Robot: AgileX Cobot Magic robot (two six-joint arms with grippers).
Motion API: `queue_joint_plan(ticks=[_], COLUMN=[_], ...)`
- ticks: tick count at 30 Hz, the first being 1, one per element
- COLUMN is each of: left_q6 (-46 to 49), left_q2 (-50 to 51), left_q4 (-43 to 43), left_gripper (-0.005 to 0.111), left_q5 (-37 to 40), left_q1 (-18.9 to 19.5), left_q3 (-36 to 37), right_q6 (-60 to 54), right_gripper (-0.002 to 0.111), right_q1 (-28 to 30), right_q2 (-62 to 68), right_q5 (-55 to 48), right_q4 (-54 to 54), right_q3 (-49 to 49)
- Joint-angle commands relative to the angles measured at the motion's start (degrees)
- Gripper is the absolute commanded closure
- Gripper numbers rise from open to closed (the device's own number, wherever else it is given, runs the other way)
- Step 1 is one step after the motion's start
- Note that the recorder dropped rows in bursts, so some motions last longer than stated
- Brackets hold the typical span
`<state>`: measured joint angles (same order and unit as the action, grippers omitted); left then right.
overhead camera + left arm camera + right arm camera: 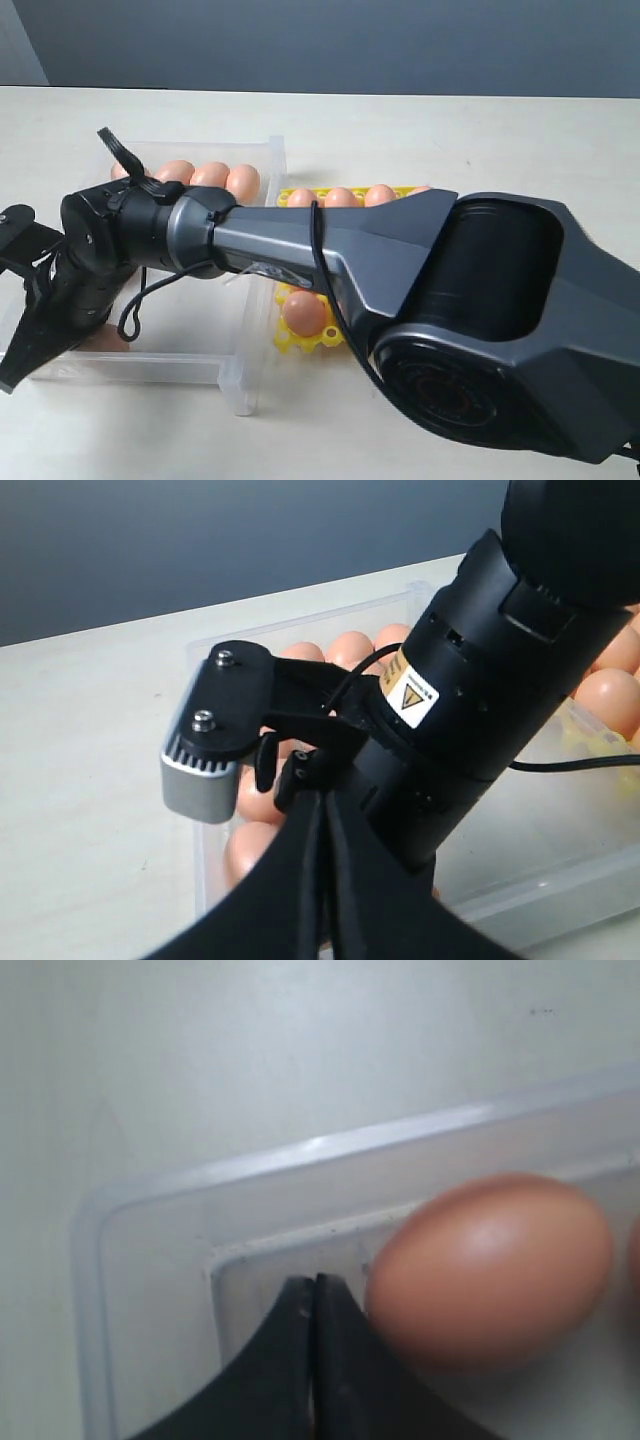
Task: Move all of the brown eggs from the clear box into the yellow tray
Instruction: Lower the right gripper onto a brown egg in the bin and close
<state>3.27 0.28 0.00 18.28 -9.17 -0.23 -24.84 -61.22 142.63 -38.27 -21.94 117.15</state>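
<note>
Right fingers (285, 1350) are pressed tip to tip with nothing between them; probably a closure that missed. An egg (490, 1270) lies just beside them on its side near a corner of the box (300, 1150), long axis along the near wall; narrow end unclear. Left fingers (290, 900) are together and empty. Other eggs (305, 312) sit in the tray (285, 343).

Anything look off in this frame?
Yes. The right gripper sits in a corner of the clear box with its jaws shut on nothing; a brown egg lies right beside them, not between them. Looks like a missed grasp. No spills or cracked eggs visible.
</note>
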Motion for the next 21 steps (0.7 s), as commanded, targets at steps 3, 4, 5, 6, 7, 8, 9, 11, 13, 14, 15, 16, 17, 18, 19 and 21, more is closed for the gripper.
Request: queue_joint_plan(ticks=[3, 4, 5, 6, 7, 8, 9, 11, 13, 14, 15, 16, 17, 18, 19, 21], left_q6=[-0.15, -0.15, -0.15, -0.15, -0.15, -0.15, -0.15, -0.15, -0.15, -0.15, -0.15, -0.15, -0.15, -0.15, -0.15, -0.15], left_q2=[-0.28, -0.28, -0.28, -0.28, -0.28, -0.28, -0.28, -0.28, -0.28, -0.28, -0.28, -0.28, -0.28, -0.28, -0.28, -0.28], left_q4=[0.0, 0.0, 0.0, 0.0, 0.0, 0.0, 0.0, 0.0, 0.0, 0.0, 0.0, 0.0, 0.0, 0.0, 0.0, 0.0], left_gripper=[0.106, 0.106, 0.106, 0.106, 0.106, 0.106, 0.106, 0.106, 0.106, 0.106, 0.106, 0.106, 0.106, 0.106, 0.106, 0.106], left_q5=[-0.59, -0.59, -0.59, -0.59, -0.59, -0.59, -0.59, -0.59, -0.59, -0.59, -0.59, -0.59, -0.59, -0.59, -0.59, -0.59], left_q1=[-0.07, -0.07, -0.07, -0.07, -0.07, -0.07, -0.07, -0.07, -0.07, -0.07, -0.07, -0.07, -0.07, -0.07, -0.07, -0.07], left_q3=[0.23, 0.23, 0.23, 0.23, 0.23, 0.23, 0.23, 0.23, 0.23, 0.23, 0.23, 0.23, 0.23, 0.23, 0.23, 0.23], right_q6=[-0.06, -0.06, -0.06, -0.06, -0.06, 0.27, 0.56, 1.37, 2.49, 2.61, 2.61, 2.61, 2.61, 2.61, 2.74, 3.6], right_gripper=[0.109, 0.109, 0.109, 0.109, 0.109, 0.109, 0.109, 0.109, 0.109, 0.109, 0.108, 0.106, 0.101, 0.094, 0.085, 0.064], right_q1=[-0.14, -0.14, -0.14, -0.14, -0.14, -0.14, -0.14, -0.14, -0.14, -0.14, -0.14, -0.14, -0.14, -0.14, -0.14, -0.14], right_q2=[-1.19, -1.75, -2.32, -2.87, -3.51, -4.09, -4.5, -5.23, -5.38, -5.23, -5.07, -4.44, -4.03, -3.46, -3.2, -2.49], right_q5=[-1.31, -1.9, -2.49, -3.04, -3.78, -4.42, -5.23, -6.14, -6.36, -6.36, -5.92, -5.66, -5.25, -4.82, -4.37, -3.01], right_q4=[1.06, 1.06, 1.37, 1.98, 3.1, 4.05, 4.81, 6.94, 8.76, 9.17, 9.97, 10.32, 10.34, 10.62, 10.98, 10.95], right_q3=[0.36, 0.36, 0.36, 0.36, 0.36, 0.36, 0.36, 0.36, 0.36, 0.36, 0.36, 0.36, 0.36, 0.36, 0.36, 0.36])
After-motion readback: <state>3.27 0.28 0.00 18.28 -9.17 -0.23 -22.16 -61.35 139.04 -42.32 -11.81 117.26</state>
